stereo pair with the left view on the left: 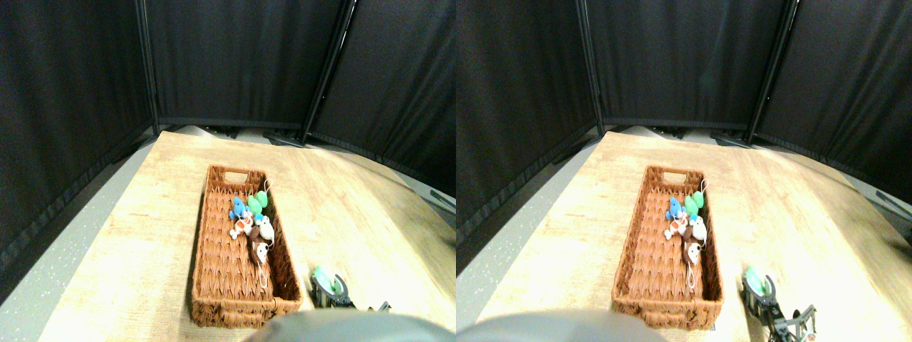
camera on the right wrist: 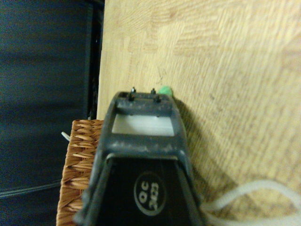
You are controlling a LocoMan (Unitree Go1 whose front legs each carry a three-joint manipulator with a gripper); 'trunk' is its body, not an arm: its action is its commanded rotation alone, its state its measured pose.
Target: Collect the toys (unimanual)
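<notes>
Dark curtain panels close off the back and sides, and a pale wood worktop (stereo pair with the left view on the left: 128,235) runs toward me. On it, in the forward view, the long wicker basket (stereo pair with the left view on the left: 221,285) already holds a cluster of toys along its right side: a blue one (stereo pair with the left view on the left: 238,209), a green one (stereo pair with the left view on the left: 255,205), a white mouse (stereo pair with the left view on the left: 266,229), an orange-and-white one (stereo pair with the left view on the left: 242,228) and a brown mouse (stereo pair with the left view on the left: 258,251). One more green toy (stereo pair with the left view on the left: 320,276) lies on the worktop just right of the basket's near corner, and my claw (stereo pair with the left view on the left: 329,288) is at it. Whether the jaws have closed on it I cannot tell.

Looking along my wrist, the dark jaw frame fills the lower part, with a sliver of the green toy (camera on the right wrist: 165,89) peeking past its tip and the basket's (camera on the right wrist: 77,160) woven wall alongside.

I judge the job nearly finished: this last green toy remains outside the basket.
</notes>
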